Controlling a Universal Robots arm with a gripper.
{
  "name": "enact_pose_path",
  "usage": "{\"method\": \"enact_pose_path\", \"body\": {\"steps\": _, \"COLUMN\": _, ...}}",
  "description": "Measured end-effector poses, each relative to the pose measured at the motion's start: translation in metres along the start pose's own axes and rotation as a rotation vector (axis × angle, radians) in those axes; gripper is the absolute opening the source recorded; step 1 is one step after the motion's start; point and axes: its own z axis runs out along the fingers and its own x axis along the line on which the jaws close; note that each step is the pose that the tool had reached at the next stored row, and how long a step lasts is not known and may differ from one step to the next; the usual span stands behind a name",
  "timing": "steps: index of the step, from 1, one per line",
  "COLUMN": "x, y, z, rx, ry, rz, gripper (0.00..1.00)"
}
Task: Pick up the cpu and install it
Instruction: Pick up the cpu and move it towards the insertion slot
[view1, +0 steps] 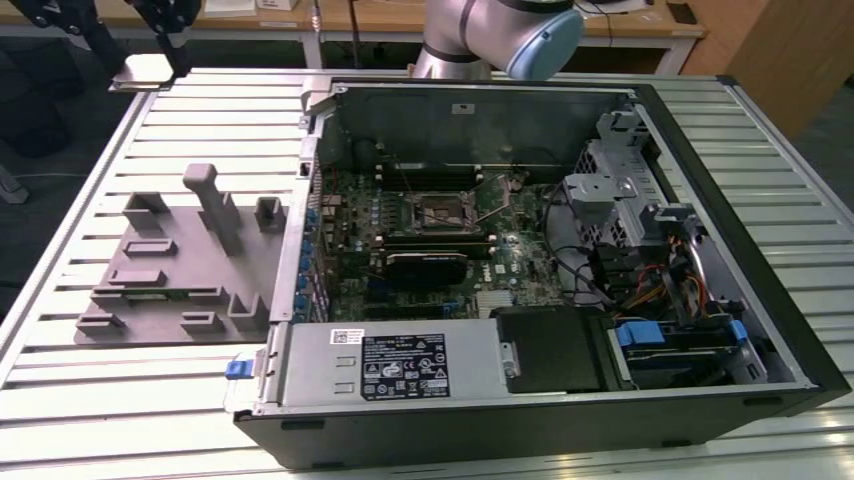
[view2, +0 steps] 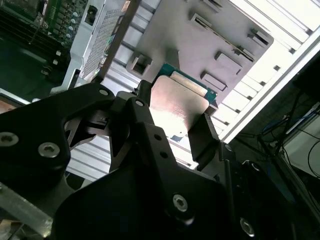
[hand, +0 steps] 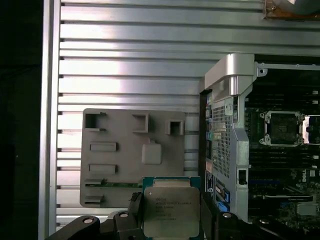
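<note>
Slatted metal tabletop carries an open computer case lying on its side, with a grey tray just beside the case on the exterior view's left. Wooden desks stand behind the tabletop. The socket sits mid-board inside the case with its frame open. There are bare slats around the tray and along the tabletop's edge, and a metal case wall stands between the tray and the board. The arm shows its grey joint behind the case at the top of the exterior view. In both wrist views my claw is clamped on the cpu, with one black finger on each opposite side. The chip is held flat, its silvery lid facing the first wrist view, over the edge of the tray. In the second wrist view the cpu looks lifted clear of the tray. The socket is well apart from the chip, past the case wall.
</note>
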Motion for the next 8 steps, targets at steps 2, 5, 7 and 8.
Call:
{"method": "enact_pose_path", "body": {"steps": 2, "x": -0.0031, "y": 0.0, "z": 0.0001, "rx": -0.0001, "ry": -0.0001, "rz": 0.0, "gripper": 0.54}}
{"method": "enact_pose_path", "body": {"steps": 5, "x": -0.0077, "y": 0.0001, "z": 0.0003, "rx": 0.0, "ry": 0.0, "rz": 0.0, "gripper": 0.54}}
{"method": "enact_pose_path", "body": {"steps": 7, "x": -0.0107, "y": 0.0001, "z": 0.0004, "rx": 0.0, "ry": 0.0, "rz": 0.0, "gripper": 0.54}}
{"method": "enact_pose_path", "body": {"steps": 8, "x": -0.0123, "y": 0.0001, "z": 0.0005, "rx": 0.0, "ry": 0.0, "rz": 0.0, "gripper": 0.54}}
